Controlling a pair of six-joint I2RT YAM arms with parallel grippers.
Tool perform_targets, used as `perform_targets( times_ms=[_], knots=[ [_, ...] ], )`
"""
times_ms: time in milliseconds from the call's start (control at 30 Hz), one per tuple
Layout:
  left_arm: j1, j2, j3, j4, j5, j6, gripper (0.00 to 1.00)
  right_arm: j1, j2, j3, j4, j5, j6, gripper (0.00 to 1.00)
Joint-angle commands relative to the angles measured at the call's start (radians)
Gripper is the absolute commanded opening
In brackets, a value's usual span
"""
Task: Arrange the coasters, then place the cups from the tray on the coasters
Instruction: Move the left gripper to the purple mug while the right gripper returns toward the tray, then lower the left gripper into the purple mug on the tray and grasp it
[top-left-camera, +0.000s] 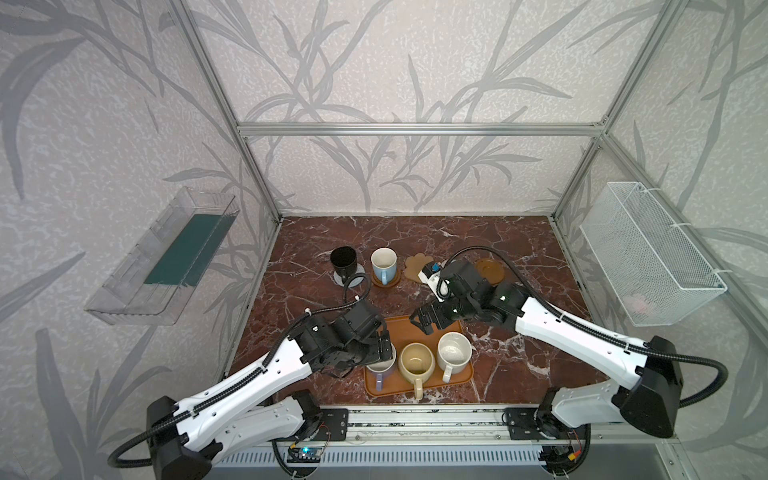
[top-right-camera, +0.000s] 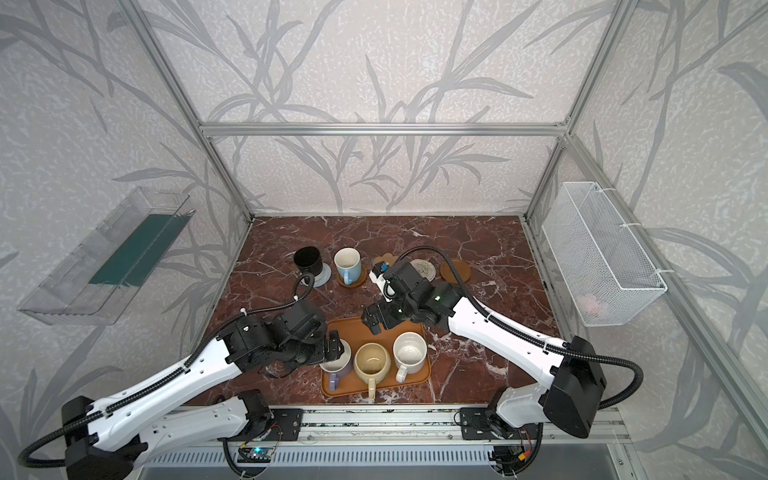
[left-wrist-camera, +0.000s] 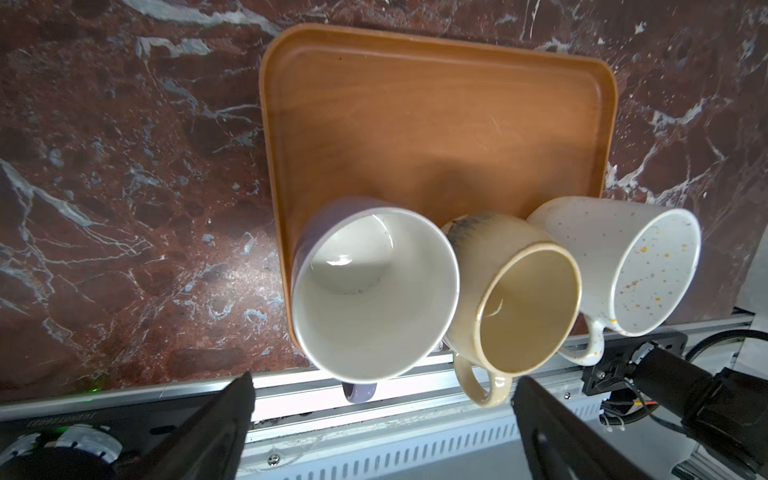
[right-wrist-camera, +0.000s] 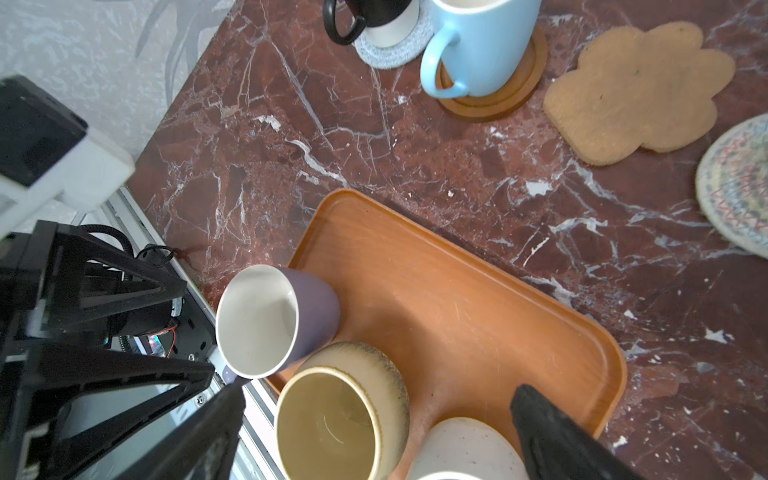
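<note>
The orange-brown tray (top-left-camera: 401, 332) holds a lavender cup (top-left-camera: 380, 370), a tan-yellow cup (top-left-camera: 416, 360) and a speckled white cup (top-left-camera: 454, 350). At the back, a black cup (top-left-camera: 343, 259) stands on a grey woven coaster (top-left-camera: 357, 277). A light blue cup (top-left-camera: 383, 262) stands on a brown disc (top-left-camera: 395, 280). A flower-shaped coaster (top-left-camera: 417, 266), a cream woven coaster (top-right-camera: 423, 268) and a second brown disc (top-left-camera: 489, 269) are bare. My left gripper (top-left-camera: 384, 348) hovers open over the lavender cup (left-wrist-camera: 374, 291). My right gripper (top-left-camera: 420, 323) is open above the tray's far edge, behind the tan-yellow cup (right-wrist-camera: 332, 419).
A clear plastic bin (top-left-camera: 166, 257) hangs on the left wall and a white wire basket (top-left-camera: 648, 253) on the right wall. An aluminium rail (top-left-camera: 415, 424) runs along the table's front edge, close to the tray.
</note>
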Motion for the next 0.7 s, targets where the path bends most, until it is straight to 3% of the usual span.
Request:
perform_targets(
  times_ms=[0, 333, 667],
  knots=[
    [-0.038, 0.0, -0.003, -0.048, -0.047, -0.068, 0.99, 0.011, -0.037, -0.022, 0.038, -0.019, 0.025, 0.99],
    [-0.135, -0.002, -0.09, -0.001, -0.071, -0.164, 0.99, 0.088, -0.06, -0.092, 0.118, -0.109, 0.009, 0.99],
    [-0.18, 0.017, -0.17, 0.088, -0.073, -0.203, 0.82, 0.103, -0.083, -0.127, 0.142, -0.062, 0.033, 0.99]
  ],
)
